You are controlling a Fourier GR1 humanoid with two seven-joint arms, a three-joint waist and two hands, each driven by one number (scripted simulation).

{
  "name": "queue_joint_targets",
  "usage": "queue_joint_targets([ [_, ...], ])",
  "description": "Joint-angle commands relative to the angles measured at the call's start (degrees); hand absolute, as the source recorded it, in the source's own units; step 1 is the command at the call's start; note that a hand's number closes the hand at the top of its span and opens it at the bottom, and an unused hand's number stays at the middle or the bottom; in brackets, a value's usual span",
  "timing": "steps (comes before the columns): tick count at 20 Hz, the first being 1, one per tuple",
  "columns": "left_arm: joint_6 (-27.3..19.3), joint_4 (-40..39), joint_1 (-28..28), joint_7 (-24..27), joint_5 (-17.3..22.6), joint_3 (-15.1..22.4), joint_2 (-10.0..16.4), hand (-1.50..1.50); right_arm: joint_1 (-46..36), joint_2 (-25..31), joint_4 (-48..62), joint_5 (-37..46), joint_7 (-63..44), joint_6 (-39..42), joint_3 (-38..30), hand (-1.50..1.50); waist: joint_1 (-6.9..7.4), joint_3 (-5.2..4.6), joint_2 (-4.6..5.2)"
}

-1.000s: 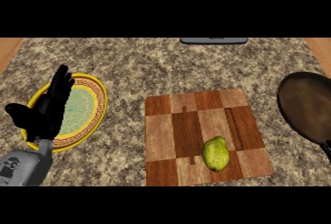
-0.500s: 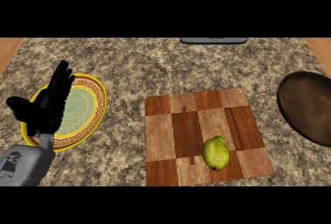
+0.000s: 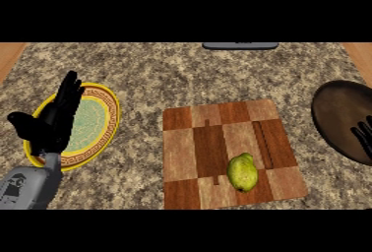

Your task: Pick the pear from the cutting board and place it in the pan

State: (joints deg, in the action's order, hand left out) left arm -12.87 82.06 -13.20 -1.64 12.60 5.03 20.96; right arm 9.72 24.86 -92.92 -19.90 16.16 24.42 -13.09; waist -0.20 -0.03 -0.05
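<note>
One granite counter (image 3: 167, 74) fills my head view: speckled brown and grey, matte.

Centre-right on it is a wooden cutting board (image 3: 210, 147). It is rectangular with rounded corners, a patchwork of light and dark blocks, and has one long dark groove near its right side.

At the right edge is the pan (image 3: 338, 113), round, dark brown and smooth, cut off by the frame. A strip of granite separates it from the board.

At the left is a round plate (image 3: 109, 103) with a yellow rim, an orange patterned band and a pale green centre.

The left hand (image 3: 52, 123) is black and rests over the plate's left part. Its fingers are straight and pressed together, pointing up the view, with the thumb out to the left. I cannot tell whether it touches the plate. The grey forearm (image 3: 25, 189) sits in the lower-left corner.

The pear (image 3: 242, 172) is yellow-green, smooth and a blunt oval. It lies on the board's lower-right part, and nothing touches it.

Of the right hand (image 3: 361, 140) I see only dark fingertips at the right edge, over the pan's lower part. They are straight, slightly spread and hold nothing.

A grey slab (image 3: 240, 46) sits at the top edge, cut off; I cannot identify it.
</note>
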Motion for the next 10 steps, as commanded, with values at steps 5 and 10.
queue_joint_targets([
  [5, 1.63, 0.53, 2.83, 2.44, -3.2, -1.57, -3.29, 0.0, 1.11, -3.67, -7.89, 2.84, -11.09, -2.31, 2.21, -1.5, 0.01, 0.02, 0.03],
  [10, 3.3, 2.72, 1.18, -2.74, -3.76, -2.98, -2.69, 0.0, -3.57, -3.88, -0.5, 7.86, -11.18, -2.21, 2.11, -1.5, 0.24, 0.04, 0.04],
])
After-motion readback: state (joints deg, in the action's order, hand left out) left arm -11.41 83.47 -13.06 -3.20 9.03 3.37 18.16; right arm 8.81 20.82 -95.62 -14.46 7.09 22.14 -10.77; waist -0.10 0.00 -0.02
